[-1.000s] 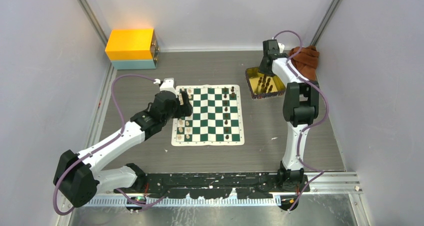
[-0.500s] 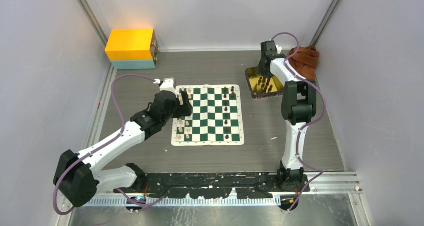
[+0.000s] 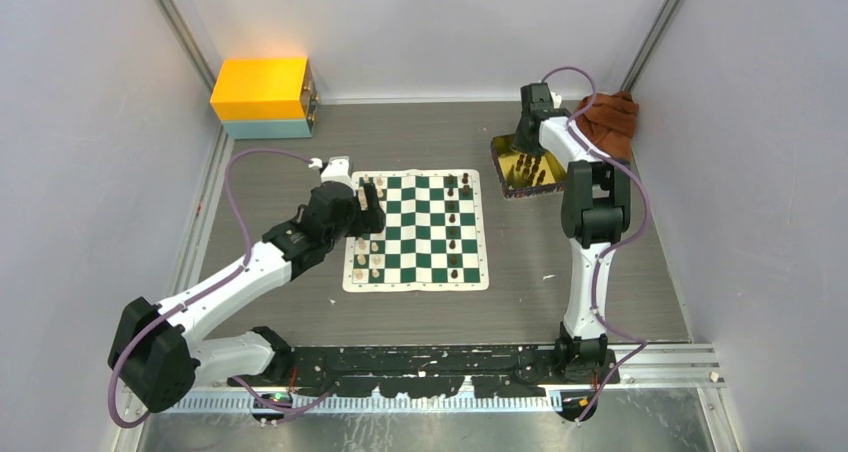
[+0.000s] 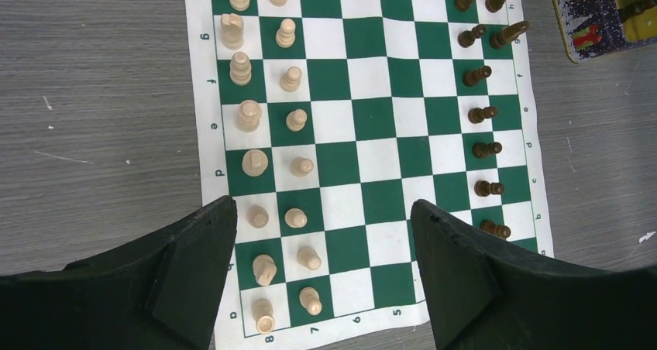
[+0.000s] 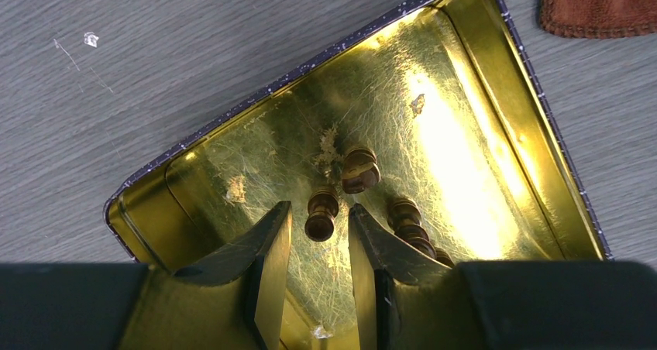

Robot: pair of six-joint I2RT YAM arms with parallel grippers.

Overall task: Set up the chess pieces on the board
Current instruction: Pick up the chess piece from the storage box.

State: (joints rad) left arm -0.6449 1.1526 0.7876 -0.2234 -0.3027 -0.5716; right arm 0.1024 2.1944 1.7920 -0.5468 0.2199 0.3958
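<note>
Grey wood-grain table point(image 3: 420, 137) is carrying everything. The board point(image 3: 420, 234) is lying flat mid-table, a little left of centre. A gold tray point(image 3: 500, 164) is sitting askew just beyond its far right corner. A brown cloth point(image 3: 612, 117) is bunching up far right, beside the tray. A yellow box point(image 3: 262, 90) on a teal base is sitting far left. A white fleck point(image 3: 548, 276) is lying right of the board's near corner.
</note>
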